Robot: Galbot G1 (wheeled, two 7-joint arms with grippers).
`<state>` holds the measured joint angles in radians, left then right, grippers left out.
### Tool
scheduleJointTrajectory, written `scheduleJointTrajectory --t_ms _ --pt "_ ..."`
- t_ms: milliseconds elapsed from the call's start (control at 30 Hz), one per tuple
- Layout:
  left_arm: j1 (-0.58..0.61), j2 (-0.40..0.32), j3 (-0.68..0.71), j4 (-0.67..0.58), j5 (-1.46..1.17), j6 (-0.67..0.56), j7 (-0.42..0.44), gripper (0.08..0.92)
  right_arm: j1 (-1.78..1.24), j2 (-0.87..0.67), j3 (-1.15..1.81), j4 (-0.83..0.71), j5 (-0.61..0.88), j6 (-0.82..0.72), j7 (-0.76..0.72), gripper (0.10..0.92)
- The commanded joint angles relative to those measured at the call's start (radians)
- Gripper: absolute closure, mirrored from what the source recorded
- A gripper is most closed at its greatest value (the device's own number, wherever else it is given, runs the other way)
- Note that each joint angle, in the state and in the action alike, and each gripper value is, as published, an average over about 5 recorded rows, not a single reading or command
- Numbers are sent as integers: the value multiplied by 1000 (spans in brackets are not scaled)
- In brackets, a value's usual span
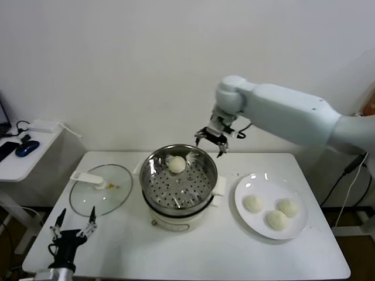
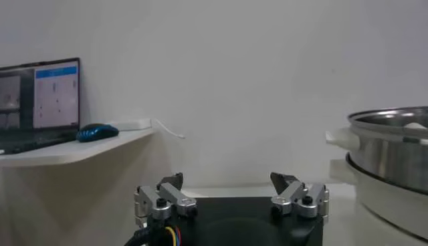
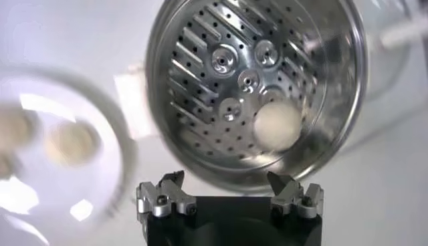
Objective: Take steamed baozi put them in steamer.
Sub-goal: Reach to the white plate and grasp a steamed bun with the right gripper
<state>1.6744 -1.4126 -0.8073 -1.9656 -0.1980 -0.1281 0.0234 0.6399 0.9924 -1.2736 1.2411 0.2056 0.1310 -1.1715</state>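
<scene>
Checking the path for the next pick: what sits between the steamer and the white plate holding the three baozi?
In the head view, only the steamer's white side handle and a short strip of bare table separate it from the plate; nothing loose lies there.

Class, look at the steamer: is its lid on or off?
Off. The steamer stands uncovered with one bun inside; the glass lid lies flat beside it.

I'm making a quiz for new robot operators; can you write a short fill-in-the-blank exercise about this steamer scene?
1. The number of baozi inside the steamer is ____.
2. The white plate holds ____ baozi.
3. The right gripper hovers over the steamer's far rim with its fingers ____.
4. The glass lid lies on the table on the steamer's ____ side.

Missing words: one; three; open; left
</scene>
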Motion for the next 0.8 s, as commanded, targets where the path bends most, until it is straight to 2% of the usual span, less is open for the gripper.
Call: scheduleJointTrajectory --t_ms 33,367,567,800 --pt "-12 0 -2 -18 0 17 1 177 0 -307 -121 50 364 -337 57 203" --pt "0 -3 9 -27 6 15 0 177 -270 -407 9 40 163 -365 66 203" --pt "11 -2 9 -29 6 12 0 177 -398 -366 110 -38 102 -370 95 203" --pt "12 -3 8 -18 4 8 -1 177 -452 -276 133 -88 97 -379 120 203"
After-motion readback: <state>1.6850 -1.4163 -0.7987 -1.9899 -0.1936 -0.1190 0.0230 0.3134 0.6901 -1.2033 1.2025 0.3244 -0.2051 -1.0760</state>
